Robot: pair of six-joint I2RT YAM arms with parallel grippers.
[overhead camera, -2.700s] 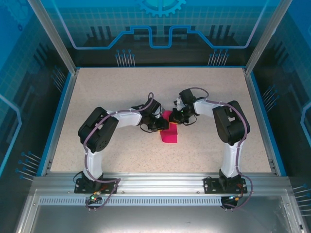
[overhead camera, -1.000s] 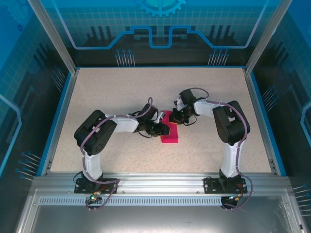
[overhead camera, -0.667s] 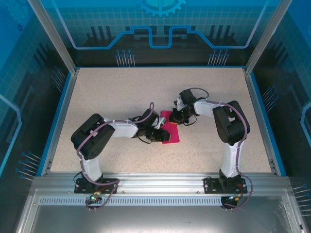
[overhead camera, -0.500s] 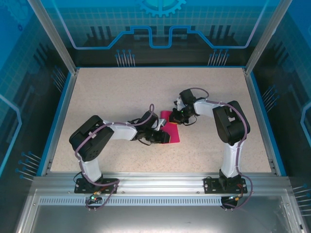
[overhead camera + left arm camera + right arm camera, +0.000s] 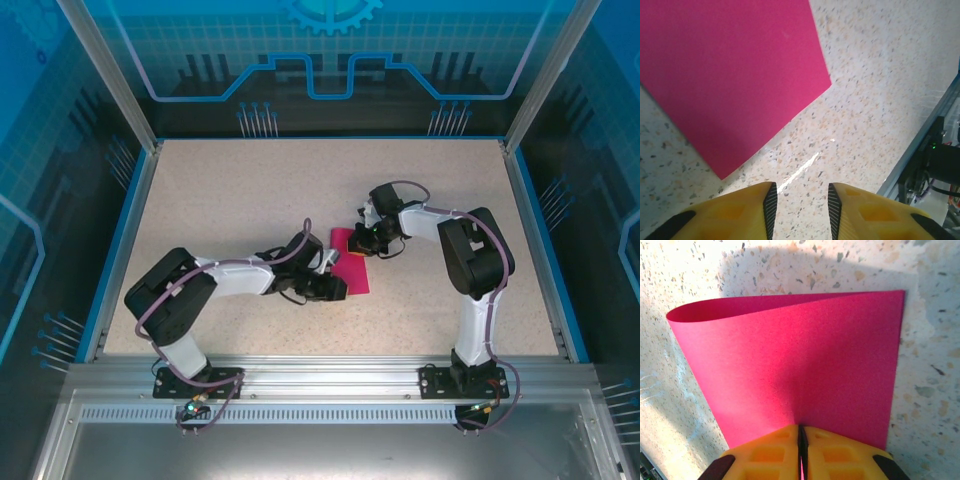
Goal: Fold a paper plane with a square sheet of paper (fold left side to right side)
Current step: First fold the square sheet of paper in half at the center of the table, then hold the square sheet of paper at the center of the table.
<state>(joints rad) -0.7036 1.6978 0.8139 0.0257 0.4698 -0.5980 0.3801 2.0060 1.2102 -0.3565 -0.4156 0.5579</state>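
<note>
Mid-table, the paper (image 5: 352, 272) lies folded over on itself, left half brought onto the right, just right of the left gripper (image 5: 335, 288). Change: over the last few seconds the left gripper has run from the far part of the paper's left side down toward the near end. The flap that stood raised earlier now lies lower. Likely a creasing pass along the fold, now about done, so the first fold looks nearly set. In the right wrist view the fold line still bulges in a soft loop, so the crease is probably not fully flat there.

Left arm is stretched low across the table (image 5: 250, 200), elbow swung out to the near left, wrist close to the surface. The left gripper (image 5: 799, 205) has its fingers a little apart with bare table between them. The paper (image 5: 730, 75) sits just ahead, not gripped.

Right arm is bent back in from the right. The right gripper (image 5: 801, 440) is shut and pressed down on top of the paper, holding the far end (image 5: 362, 243).
</note>
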